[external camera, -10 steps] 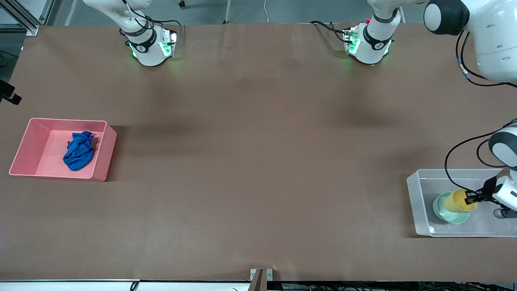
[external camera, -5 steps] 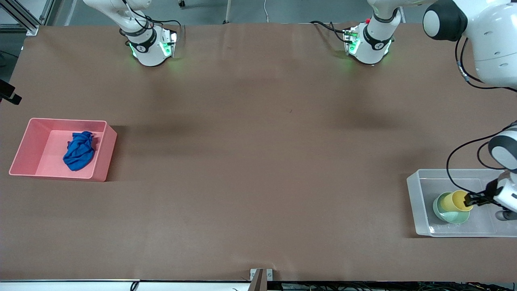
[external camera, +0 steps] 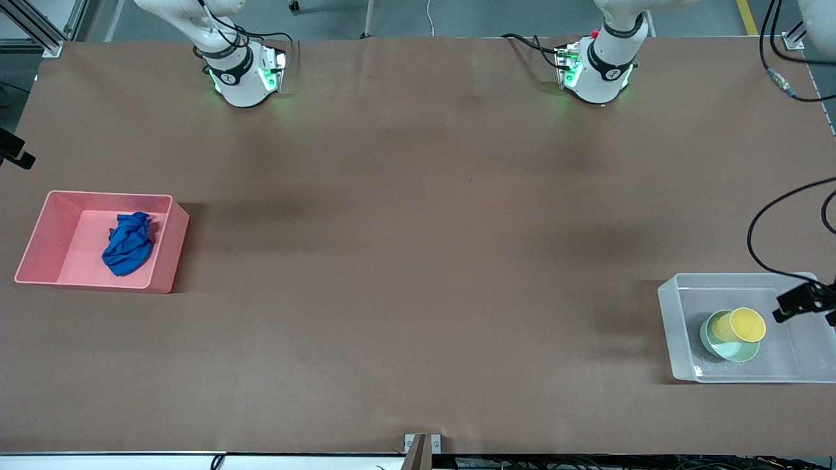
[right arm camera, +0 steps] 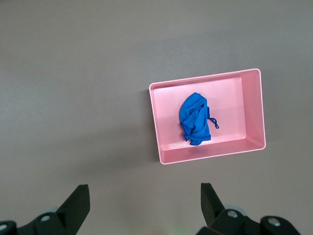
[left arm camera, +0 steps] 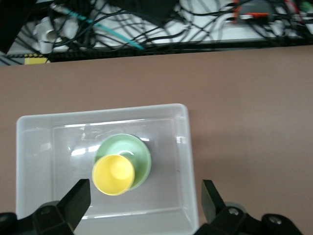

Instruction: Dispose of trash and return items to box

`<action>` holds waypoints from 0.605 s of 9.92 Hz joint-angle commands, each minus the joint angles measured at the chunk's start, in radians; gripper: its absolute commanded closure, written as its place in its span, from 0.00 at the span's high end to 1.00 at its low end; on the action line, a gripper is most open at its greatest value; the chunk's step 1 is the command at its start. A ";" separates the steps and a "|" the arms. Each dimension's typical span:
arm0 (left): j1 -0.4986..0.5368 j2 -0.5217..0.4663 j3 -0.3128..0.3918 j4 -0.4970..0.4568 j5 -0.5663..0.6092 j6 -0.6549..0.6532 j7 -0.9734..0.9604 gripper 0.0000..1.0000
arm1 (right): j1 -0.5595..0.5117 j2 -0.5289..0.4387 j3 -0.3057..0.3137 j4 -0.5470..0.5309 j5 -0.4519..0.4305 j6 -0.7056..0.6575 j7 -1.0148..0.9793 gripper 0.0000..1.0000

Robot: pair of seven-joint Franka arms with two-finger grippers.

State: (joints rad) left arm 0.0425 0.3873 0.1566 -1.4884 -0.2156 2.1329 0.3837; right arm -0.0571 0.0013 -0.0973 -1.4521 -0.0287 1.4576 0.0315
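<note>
The clear plastic box (external camera: 670, 326) stands at the left arm's end of the table. In it the mint-green bowl (external camera: 722, 346) holds the yellow cup (external camera: 744, 324), which leans in the bowl. My left gripper (external camera: 788, 306) is open and empty, up over the box beside the cup. The left wrist view shows the box (left arm camera: 183, 147), the bowl (left arm camera: 139, 154) and the cup (left arm camera: 113, 174) below my open left gripper (left arm camera: 145, 205). The blue cloth wad (external camera: 128, 243) lies in the pink bin (external camera: 166, 248). My right gripper (right arm camera: 144, 205) is open and empty, high over bare table beside the bin (right arm camera: 159, 142) holding the cloth (right arm camera: 195, 119).
The pink bin stands at the right arm's end of the table. The two arm bases (external camera: 241, 75) (external camera: 597, 68) stand along the table's edge farthest from the front camera. A black cable (external camera: 757, 228) hangs over the table above the box.
My left gripper has let go of the yellow cup, opened and risen away from it toward the table's end. The cup stays leaning in the bowl.
</note>
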 commanded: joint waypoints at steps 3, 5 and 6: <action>0.002 -0.336 -0.144 -0.392 0.126 -0.023 -0.199 1.00 | -0.003 -0.020 0.004 -0.019 0.012 0.027 0.005 1.00; 0.002 -0.410 -0.205 -0.380 0.170 -0.178 -0.328 1.00 | -0.003 -0.020 0.004 -0.019 0.012 0.030 0.002 1.00; 0.000 -0.424 -0.221 -0.365 0.171 -0.215 -0.360 1.00 | -0.003 -0.020 0.004 -0.019 0.012 0.027 0.002 1.00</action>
State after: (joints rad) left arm 0.0377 -0.0071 -0.0458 -1.8168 -0.0681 1.9540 0.0654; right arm -0.0570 0.0013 -0.0970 -1.4522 -0.0287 1.4791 0.0313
